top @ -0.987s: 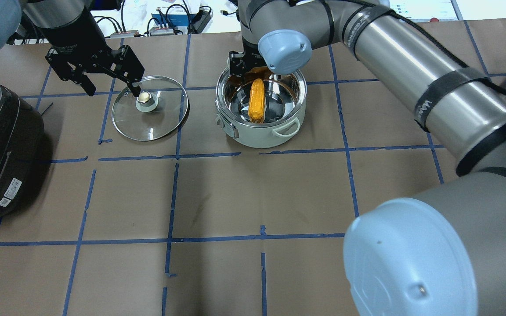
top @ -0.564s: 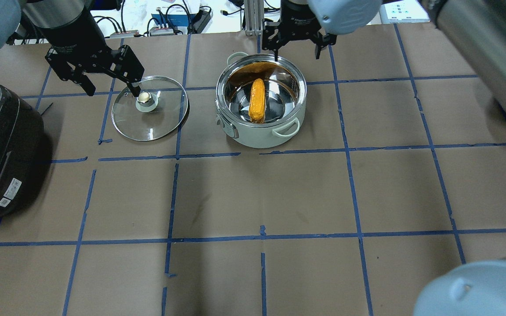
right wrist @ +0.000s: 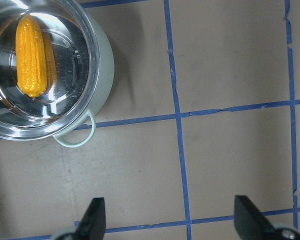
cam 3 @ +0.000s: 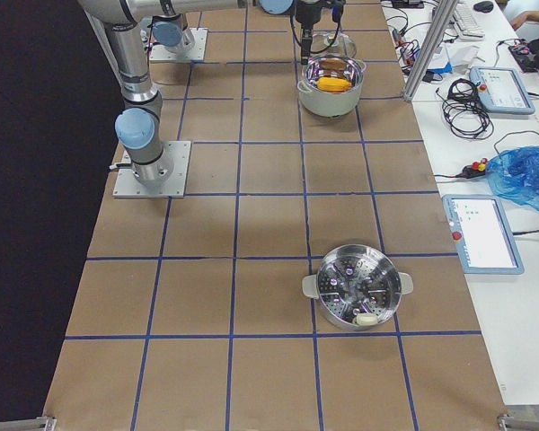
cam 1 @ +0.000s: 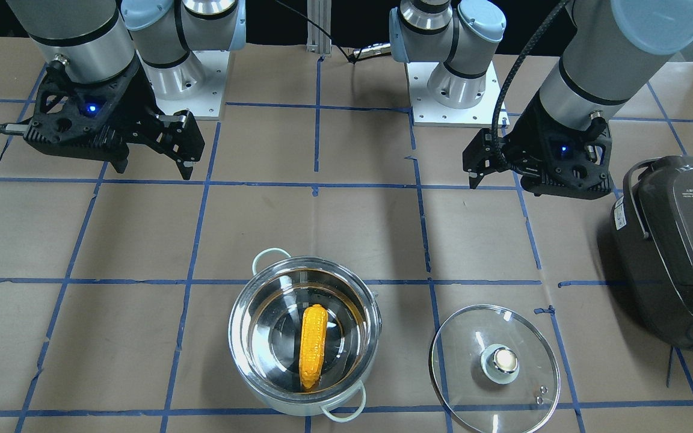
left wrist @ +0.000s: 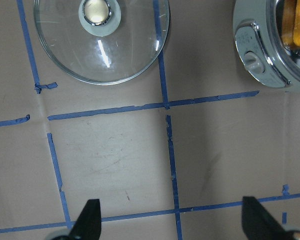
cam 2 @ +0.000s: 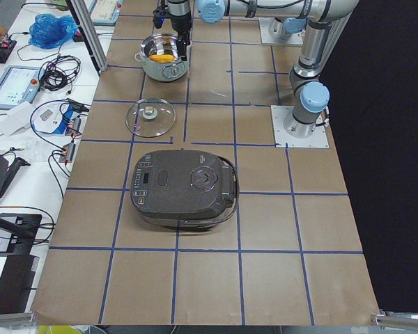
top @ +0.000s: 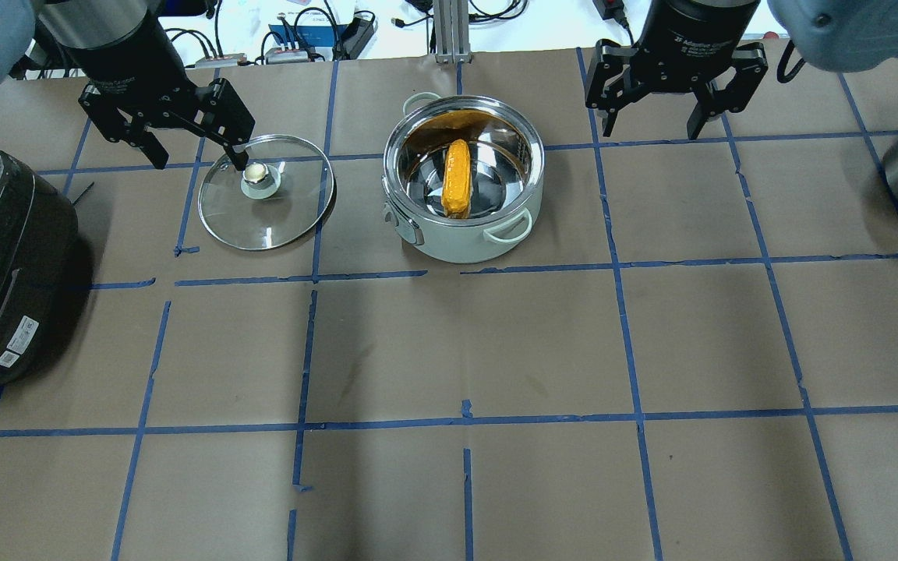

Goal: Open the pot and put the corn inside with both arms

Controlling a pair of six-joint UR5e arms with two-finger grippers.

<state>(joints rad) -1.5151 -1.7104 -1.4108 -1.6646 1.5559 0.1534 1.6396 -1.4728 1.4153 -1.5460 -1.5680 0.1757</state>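
Lying on the mirror-bright floor of the round stainless-steel pot (top: 449, 245), the small yellow-orange toy corn cob (top: 456, 178) shows its bumpy kernels and tapered shape, one end pointing toward the far rim and the other toward the near rim. It is shorter than the pot is wide, and its orange glow reflects in the polished far wall. The pot stands open at the far middle of the table; its outer wall and two loop handles are a pale mint-white, one handle at the near right and one at the far left.

Just to the left of the pot, apart from it, the clear round glass lid (top: 277, 214) lies flat on the paper with a thin metal rim and its round shiny knob (top: 259, 176) facing up.

The black left gripper (top: 199, 165) hangs above the lid's far-left edge, raised clear of it, jaws spread wide and empty. The black right gripper (top: 649, 132) hangs to the far right of the pot, also spread wide with nothing between its fingers.

A dark grey-brown rice cooker (top: 5, 265) with a smooth rounded shell sits at the left edge. A second shiny steel pot with a perforated insert (cam 3: 357, 285) stands well off to the right. The table (top: 542, 351) is covered in matte brown paper crossed by a grid of blue tape.
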